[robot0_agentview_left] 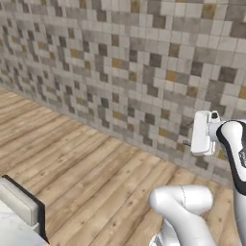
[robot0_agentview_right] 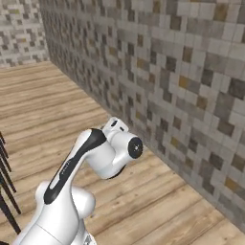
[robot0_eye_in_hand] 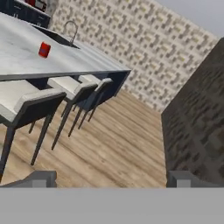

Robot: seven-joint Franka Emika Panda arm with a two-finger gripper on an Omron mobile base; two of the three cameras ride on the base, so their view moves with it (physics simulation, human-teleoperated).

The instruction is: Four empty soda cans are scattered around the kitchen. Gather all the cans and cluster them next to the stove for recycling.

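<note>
My tool (robot0_eye_in_hand: 112, 178) gapes wide, empty, since the small red silver-topped soda can (robot0_eye_in_hand: 44, 49) on the white marble counter (robot0_eye_in_hand: 65, 63) sits far off at ten o'clock.

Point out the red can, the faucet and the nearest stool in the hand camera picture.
red can (robot0_eye_in_hand: 44, 49), hand view, middle of its red side, on the white counter.
faucet (robot0_eye_in_hand: 71, 29), hand view, on its curved neck.
nearest stool (robot0_eye_in_hand: 26, 98), hand view, on its pale seat.
</note>
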